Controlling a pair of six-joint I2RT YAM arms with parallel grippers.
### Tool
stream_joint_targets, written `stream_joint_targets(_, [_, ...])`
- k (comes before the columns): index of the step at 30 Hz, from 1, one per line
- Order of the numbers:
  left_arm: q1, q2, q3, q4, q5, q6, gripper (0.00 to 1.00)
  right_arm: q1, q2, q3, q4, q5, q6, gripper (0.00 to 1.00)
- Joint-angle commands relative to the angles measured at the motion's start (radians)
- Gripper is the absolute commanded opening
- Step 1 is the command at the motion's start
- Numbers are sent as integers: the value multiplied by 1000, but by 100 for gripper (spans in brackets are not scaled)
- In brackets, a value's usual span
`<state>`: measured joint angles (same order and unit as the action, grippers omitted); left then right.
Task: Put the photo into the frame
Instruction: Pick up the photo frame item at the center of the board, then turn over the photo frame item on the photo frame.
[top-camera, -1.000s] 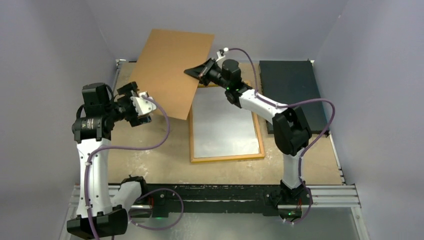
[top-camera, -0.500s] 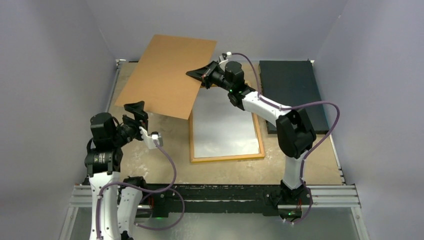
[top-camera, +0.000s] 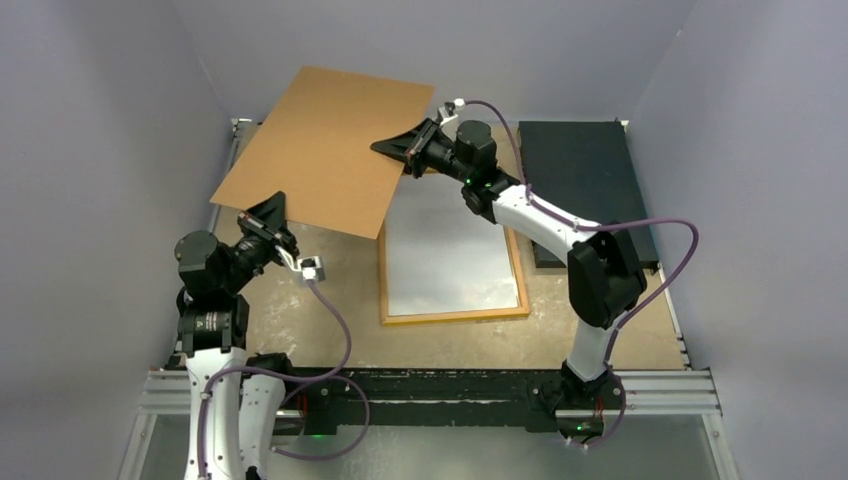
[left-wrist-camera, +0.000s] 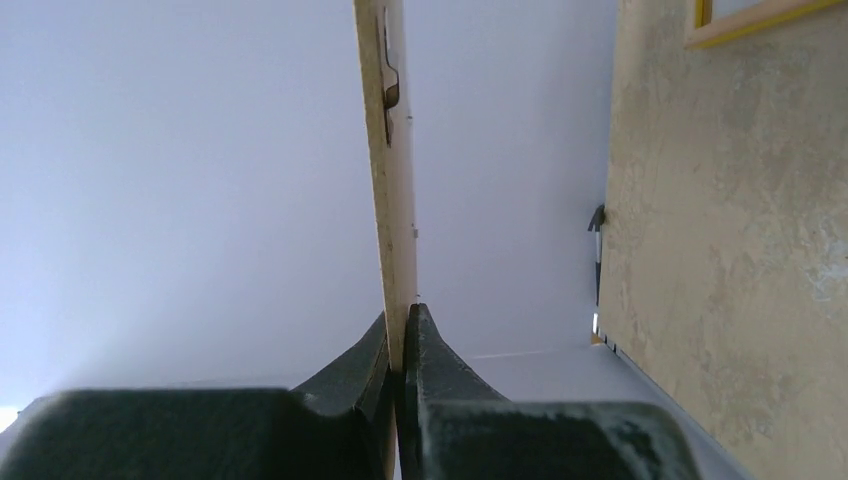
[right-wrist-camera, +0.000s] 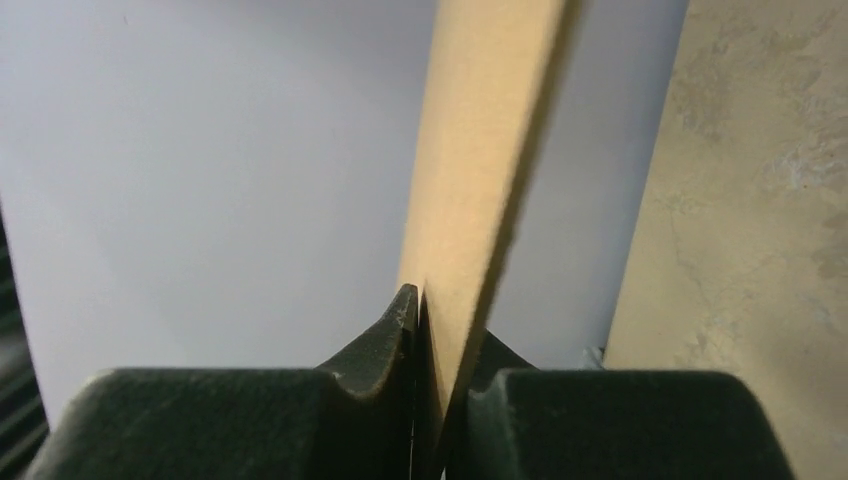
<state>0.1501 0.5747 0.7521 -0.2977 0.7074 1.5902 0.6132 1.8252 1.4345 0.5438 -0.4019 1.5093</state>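
The frame (top-camera: 455, 316) lies flat mid-table, its light wood side up. A pale grey-white sheet (top-camera: 445, 250) fills it; I cannot tell whether this is the photo. A brown backing board (top-camera: 330, 150) hangs tilted above the table's far left, overlapping the frame's far-left corner. My left gripper (top-camera: 272, 213) is shut on the board's near edge, where the board's thin edge (left-wrist-camera: 395, 200) runs up from the jaws of the left gripper (left-wrist-camera: 402, 325). My right gripper (top-camera: 395, 148) is shut on the board's right edge, and the board (right-wrist-camera: 490, 150) is pinched in the right gripper (right-wrist-camera: 430, 310).
A dark rectangular mat (top-camera: 580, 170) lies at the far right of the table. Grey walls close in the back and both sides. The mottled tan tabletop (top-camera: 330, 330) shows in front of the frame. A corner of the frame (left-wrist-camera: 760, 15) appears in the left wrist view.
My left gripper turned at the board's near edge and shut on it. The board shifted left and flattened a little. The right gripper kept its hold.
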Motion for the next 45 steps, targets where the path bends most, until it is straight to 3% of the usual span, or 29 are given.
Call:
stream_joint_targets(1, [-2, -17, -21, 133, 66, -36, 0, 17, -64, 26, 25, -166, -139, 23])
stream_joint_targets(4, [-3, -15, -17, 191, 49, -100, 0, 5, -72, 52, -63, -242, -301, 48])
stream_joint_targets(7, [-3, 17, 40, 214, 13, -201, 0, -47, -111, 88, -251, -261, -567, 73])
stream_joint_targets(9, [-2, 61, 112, 159, -4, -227, 0, -82, -164, 55, -268, -264, -707, 93])
stream_joint_targets(10, [-2, 75, 141, 142, -4, -235, 0, -96, -186, 37, -261, -297, -777, 98])
stream_joint_targets(14, [-3, 111, 233, 78, 17, -227, 0, -109, -323, -58, -273, -316, -1144, 99])
stream_joint_targets(17, [-2, 148, 326, -34, 54, -223, 0, -111, -465, -176, -270, -203, -1445, 99])
stream_joint_targets(21, [-2, 194, 478, -268, 114, -149, 0, -111, -608, -317, -193, -217, -1763, 99])
stream_joint_targets(24, [-3, 219, 552, -448, 141, -49, 0, -110, -615, -287, -236, -244, -1946, 99])
stream_joint_targets(29, [-2, 204, 572, -539, 152, 46, 0, -100, -579, -233, -271, -262, -2093, 97])
stream_joint_targets(41, [-3, 224, 614, -582, 182, 47, 0, 54, -512, -213, -375, -207, -2283, 93])
stream_joint_targets(43, [-3, 227, 622, -594, 184, 56, 0, 75, -479, -195, -361, -157, -2285, 90])
stream_joint_targets(45, [-2, 228, 628, -596, 185, 56, 0, 88, -448, -177, -329, -102, -2278, 80])
